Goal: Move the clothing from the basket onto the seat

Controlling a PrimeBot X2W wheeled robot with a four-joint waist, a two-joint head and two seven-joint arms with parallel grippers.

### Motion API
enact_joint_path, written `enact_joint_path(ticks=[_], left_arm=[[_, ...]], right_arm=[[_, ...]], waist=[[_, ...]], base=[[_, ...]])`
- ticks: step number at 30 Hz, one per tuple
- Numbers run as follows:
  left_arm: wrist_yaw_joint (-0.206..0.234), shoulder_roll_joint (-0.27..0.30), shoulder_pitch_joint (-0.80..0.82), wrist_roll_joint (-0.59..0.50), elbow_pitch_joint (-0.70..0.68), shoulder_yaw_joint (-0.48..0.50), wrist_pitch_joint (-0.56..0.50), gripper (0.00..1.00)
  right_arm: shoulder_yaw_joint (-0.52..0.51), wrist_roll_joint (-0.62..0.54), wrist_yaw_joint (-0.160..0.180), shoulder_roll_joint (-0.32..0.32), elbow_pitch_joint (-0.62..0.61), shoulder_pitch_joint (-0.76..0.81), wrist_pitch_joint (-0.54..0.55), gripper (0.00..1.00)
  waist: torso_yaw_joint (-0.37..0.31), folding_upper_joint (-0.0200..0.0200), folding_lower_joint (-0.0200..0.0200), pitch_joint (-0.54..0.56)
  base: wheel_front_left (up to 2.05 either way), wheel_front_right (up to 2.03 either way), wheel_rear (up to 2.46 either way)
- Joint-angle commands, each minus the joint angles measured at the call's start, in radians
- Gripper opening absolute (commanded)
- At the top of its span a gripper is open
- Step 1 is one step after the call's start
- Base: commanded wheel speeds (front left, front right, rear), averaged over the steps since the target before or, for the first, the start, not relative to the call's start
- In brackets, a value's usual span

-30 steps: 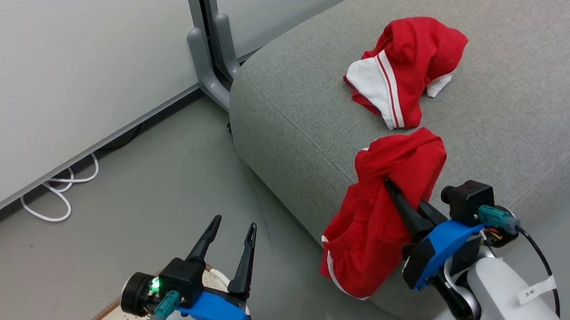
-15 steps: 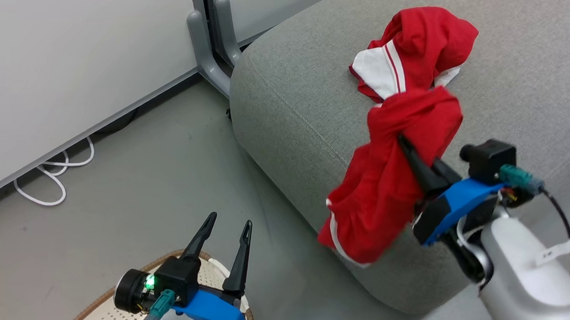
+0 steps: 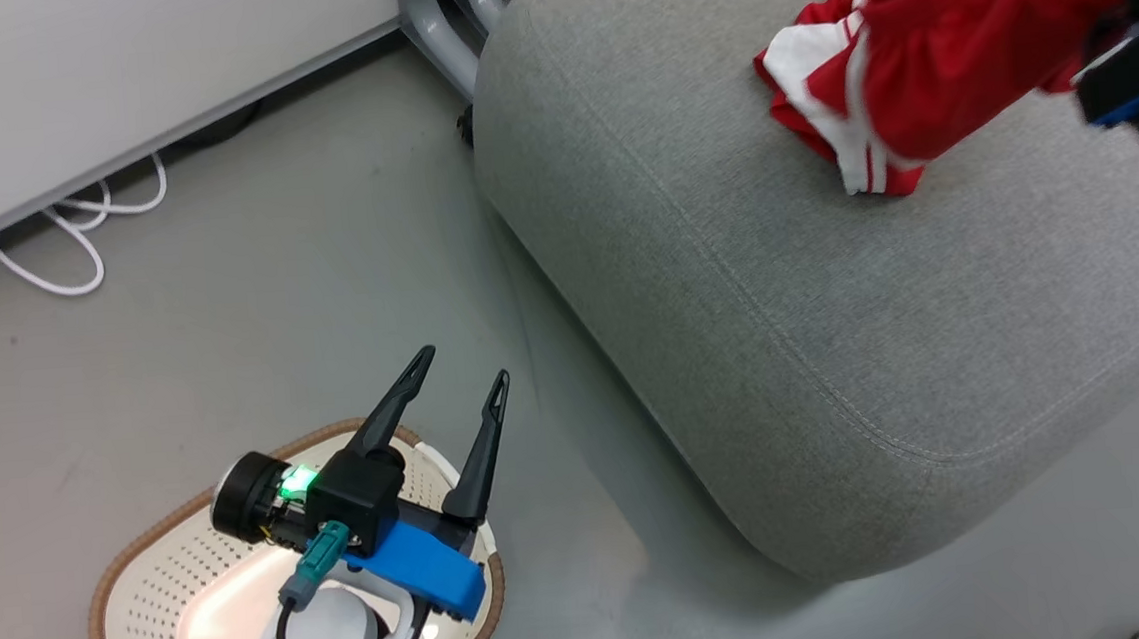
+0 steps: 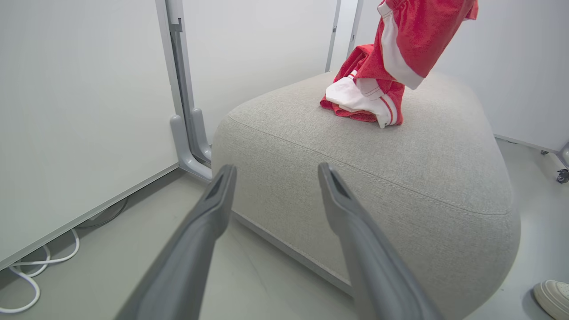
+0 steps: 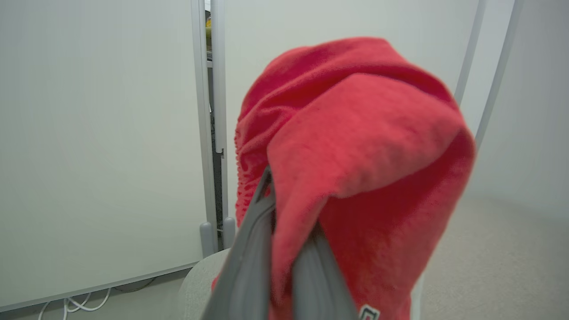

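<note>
**A:** Right gripper (image 5: 281,249) status?
**B:** From here I see its fingers pinching the red garment (image 5: 364,155). The cloth is draped over the tips, hangs down both sides, and is up in the air above the seat (image 3: 778,295).
**A:** Other piece?
**B:** The second garment (image 4: 355,98) is bunched on the seat top, under the hanging one. I can't tell if they touch.
**A:** Left?
**B:** Left gripper (image 3: 462,364) has its fingers spread apart and hovers over the basket (image 3: 162,579) on the floor.

Red, white-banded clothing (image 3: 958,72); grey seat (image 3: 831,331)
</note>
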State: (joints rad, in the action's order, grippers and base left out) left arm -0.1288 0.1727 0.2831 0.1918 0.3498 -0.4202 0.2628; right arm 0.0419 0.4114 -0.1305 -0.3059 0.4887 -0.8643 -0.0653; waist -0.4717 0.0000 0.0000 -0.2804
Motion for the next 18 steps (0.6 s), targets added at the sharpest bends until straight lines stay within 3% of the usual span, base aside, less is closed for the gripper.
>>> enact_joint_path(ticks=[1, 5, 10, 14, 18], left_arm=[[-0.002, 0.012, 0.030, -0.008, -0.006, -0.004, 0.003, 1.00], [-0.002, 0.030, 0.076, -0.014, -0.024, -0.029, 0.003, 1.00], [-0.002, 0.050, 0.121, -0.019, -0.056, -0.044, 0.003, 1.00], [-0.002, 0.068, 0.151, -0.028, -0.085, -0.063, 0.003, 1.00], [-0.002, 0.094, 0.181, -0.041, -0.121, -0.061, 0.003, 1.00]], right_arm=[[-0.008, 0.001, 0.000, -0.030, -0.001, -0.030, -0.010, 0.00], [-0.080, -0.011, 0.000, -0.125, 0.023, -0.122, -0.047, 0.00], [-0.203, -0.041, 0.000, -0.192, 0.064, -0.171, -0.106, 0.00], [-0.272, -0.056, 0.000, -0.206, 0.132, -0.142, -0.124, 0.00], [-0.362, -0.027, 0.000, -0.169, 0.216, -0.126, -0.151, 0.00]], waist=[[0.039, 0.0000, 0.0000, -0.055], [0.081, 0.0000, 0.0000, -0.127], [0.139, 0.0000, 0.0000, -0.212], [0.186, 0.0000, 0.0000, -0.278], [0.212, 0.0000, 0.0000, -0.353]], base=[[0.00, 0.00, 0.00], [0.00, 0.00, 0.00], [0.00, 0.00, 0.00], [0.00, 0.00, 0.00], [0.00, 0.00, 0.00]])
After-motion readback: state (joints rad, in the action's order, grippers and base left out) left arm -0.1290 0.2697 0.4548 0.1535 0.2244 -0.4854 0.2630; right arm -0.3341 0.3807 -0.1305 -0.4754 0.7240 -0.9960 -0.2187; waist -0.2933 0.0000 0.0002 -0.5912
